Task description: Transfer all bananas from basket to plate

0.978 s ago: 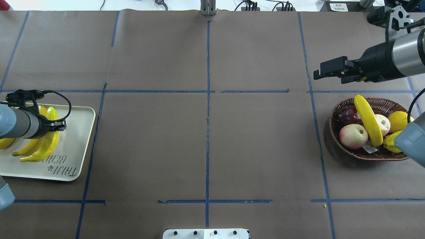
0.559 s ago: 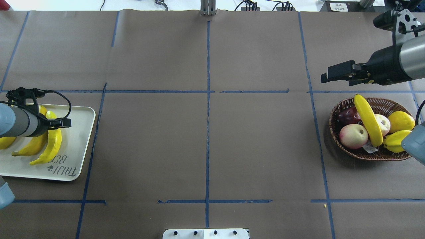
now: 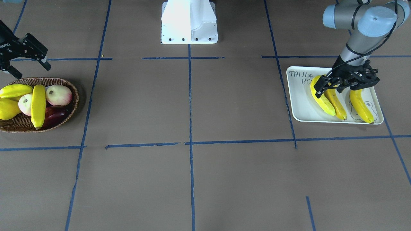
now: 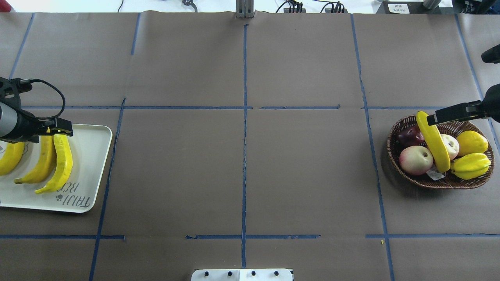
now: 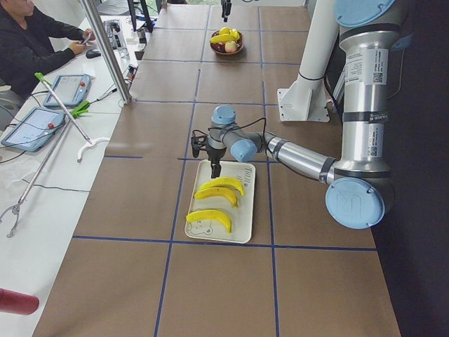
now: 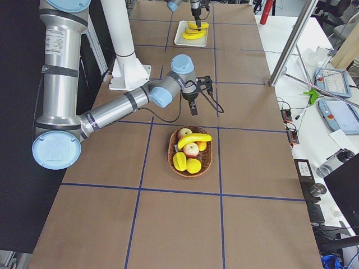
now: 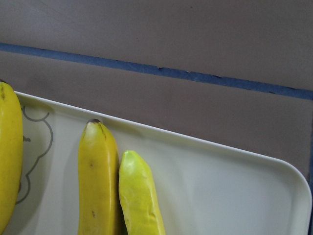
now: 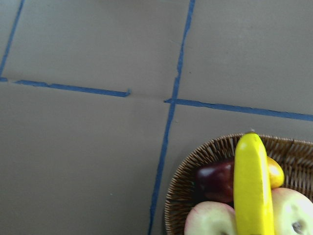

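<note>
Three bananas [image 4: 62, 164] [image 4: 41, 164] [image 4: 9, 158] lie side by side on the white plate [image 4: 90, 156]. My left gripper [image 4: 58, 131] hovers over their far tips at the plate's far edge, open and holding nothing; the front view shows its spread fingers [image 3: 318, 91]. One banana [image 4: 433, 142] lies across the other fruit in the brown wicker basket [image 4: 390, 136]. My right gripper [image 3: 30, 71] hangs open high above the basket's far rim, near that banana's far tip. The right wrist view shows this banana [image 8: 252, 186] directly below.
In the basket are two pale pink apples [image 4: 416, 160], a dark red fruit [image 4: 410, 136], a yellow pear-shaped fruit [image 4: 472, 142] and a yellow-green pointed fruit [image 4: 470, 166]. The white robot base [image 3: 189, 22] stands mid-table. A person [image 5: 28, 42] sits beyond the far side.
The left gripper let go of the third banana, which now lies on the plate, and drew back toward the plate's far edge. The right gripper moved right and down, to high over the basket's far rim.
</note>
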Motion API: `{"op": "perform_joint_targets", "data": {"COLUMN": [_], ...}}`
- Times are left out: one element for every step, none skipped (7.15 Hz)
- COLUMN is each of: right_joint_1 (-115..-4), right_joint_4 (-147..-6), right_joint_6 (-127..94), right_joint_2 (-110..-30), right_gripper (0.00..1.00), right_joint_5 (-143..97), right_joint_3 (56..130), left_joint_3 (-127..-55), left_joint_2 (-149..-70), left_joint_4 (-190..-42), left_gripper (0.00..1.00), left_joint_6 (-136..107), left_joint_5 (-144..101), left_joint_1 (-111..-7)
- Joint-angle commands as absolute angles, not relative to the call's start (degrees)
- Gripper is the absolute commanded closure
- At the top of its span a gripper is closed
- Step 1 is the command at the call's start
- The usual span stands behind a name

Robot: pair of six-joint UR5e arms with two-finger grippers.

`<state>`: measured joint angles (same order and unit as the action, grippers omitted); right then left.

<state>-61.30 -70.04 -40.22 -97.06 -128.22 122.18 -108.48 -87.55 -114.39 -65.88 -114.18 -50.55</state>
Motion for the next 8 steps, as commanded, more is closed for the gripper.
{"op": "perform_joint_targets", "data": {"right_joint_1": [-61.1,-60.8,-60.1,-58.9,-56.0,-53.8,-52.3,-51.8], "right_joint_4": [-70.8,-70.8,-70.8,-70.8,-70.8,-70.8,-70.8,-70.8], "right_joint_6": [-26.8,-21.5,-21.8,-22.6,-25.0,-25.5,-25.5,-25.4], "right_joint_2": [-100.4,-101.5,-101.0,-100.7,-99.8,-99.3,-99.4,-99.4], "right_gripper": [0.00,0.00,0.00,0.00,0.00,0.00,0.00,0.00], "right_joint_5": [-124.4,-121.3,-120.9,-121.0,-120.6,-119.6,-118.4,-117.3], "right_joint_3": [118.5,116.6,114.7,113.8,113.6,113.3,113.0,111.9], "left_joint_3": [-109.1,-109.1,-109.0,-108.6,-108.5,-108.4,-108.2,-107.9], "left_joint_2": [-87.9,-88.4,-88.5,-89.2,-89.6,-89.7,-90.1,-90.3], "left_joint_4": [-114.5,-114.5,-114.5,-114.6,-114.6,-114.6,-114.6,-114.6], "left_gripper": [0.00,0.00,0.00,0.00,0.00,0.00,0.00,0.00], "left_joint_6": [-66.0,-66.4,-66.5,-66.6,-66.7,-66.7,-66.6,-66.6], "left_joint_5": [-115.2,-115.2,-115.2,-115.2,-115.2,-115.2,-115.2,-115.2], "left_joint_1": [-51.2,-51.1,-51.0,-50.9,-50.9,-50.9,-50.9,-50.9]}}
